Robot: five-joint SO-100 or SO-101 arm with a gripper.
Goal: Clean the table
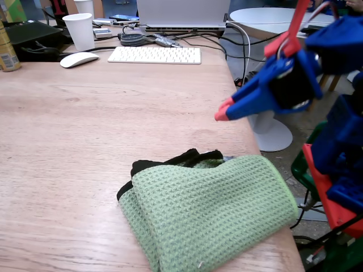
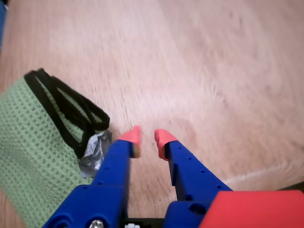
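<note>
The table (image 1: 113,130) is a wide beige-pink wood-grain desk; it also fills the wrist view (image 2: 199,71). A folded green waffle cloth (image 1: 210,209) with black edging lies near its front right edge. My blue gripper (image 1: 222,113) with red fingertips hovers above the table's right edge, behind the cloth. In the wrist view the gripper (image 2: 147,137) is open by a narrow gap and empty, over bare wood. The cloth (image 2: 28,152) lies to its left there. A small crumpled grey scrap (image 2: 95,152) sits by the cloth's black edge.
At the far end stand a white keyboard (image 1: 154,55), a white mouse (image 1: 79,59), a white paper cup (image 1: 80,31), a laptop (image 1: 181,14) and cables. A can (image 1: 7,51) is at the far left. A round white pedestal table (image 1: 272,22) stands beyond the right edge.
</note>
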